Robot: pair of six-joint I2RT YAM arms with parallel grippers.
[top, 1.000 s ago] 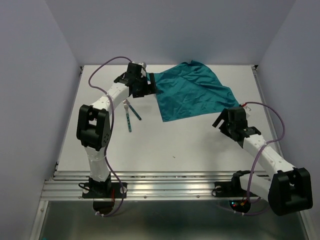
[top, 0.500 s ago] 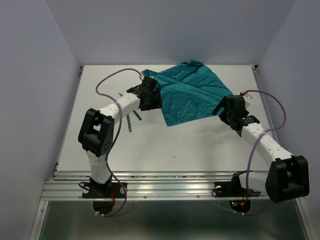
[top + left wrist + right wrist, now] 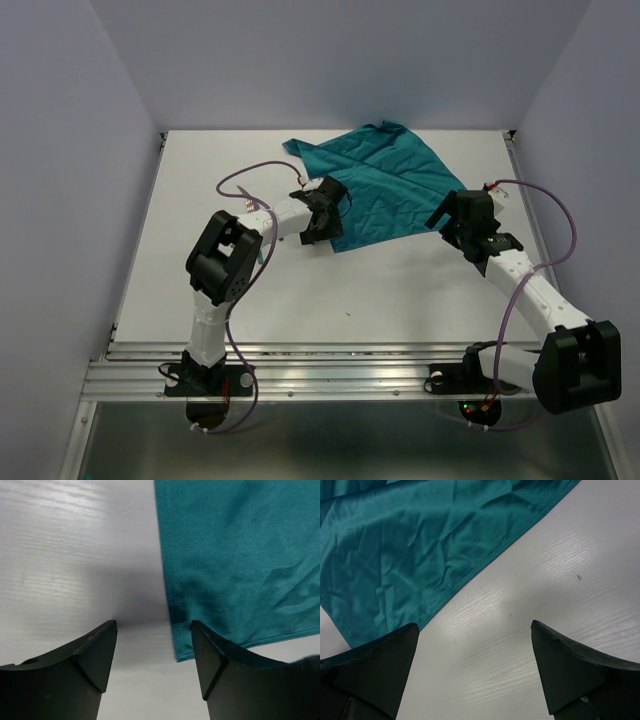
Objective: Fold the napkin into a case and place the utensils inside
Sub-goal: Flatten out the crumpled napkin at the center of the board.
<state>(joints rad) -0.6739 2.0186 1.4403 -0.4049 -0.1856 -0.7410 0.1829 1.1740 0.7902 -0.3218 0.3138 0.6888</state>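
Note:
The teal napkin (image 3: 385,178) lies spread open and wrinkled at the back middle of the table. My left gripper (image 3: 326,218) hovers open over its near-left corner. In the left wrist view that corner of the napkin (image 3: 235,565) lies between the fingers, close to the right one, and my left gripper (image 3: 152,625) holds nothing. My right gripper (image 3: 447,217) sits open by the napkin's right corner. In the right wrist view it (image 3: 474,625) is over bare table, with the napkin (image 3: 420,545) edge beside its left finger. The utensils are hidden behind my left arm.
The white table (image 3: 400,290) is walled at the back and on both sides. A metal rail (image 3: 330,372) runs along the near edge by the arm bases. Purple cables loop over both arms.
My left gripper has swept from the napkin's far-left corner toward me and rightward to its near-left corner. The right gripper has edged closer to the napkin's right corner.

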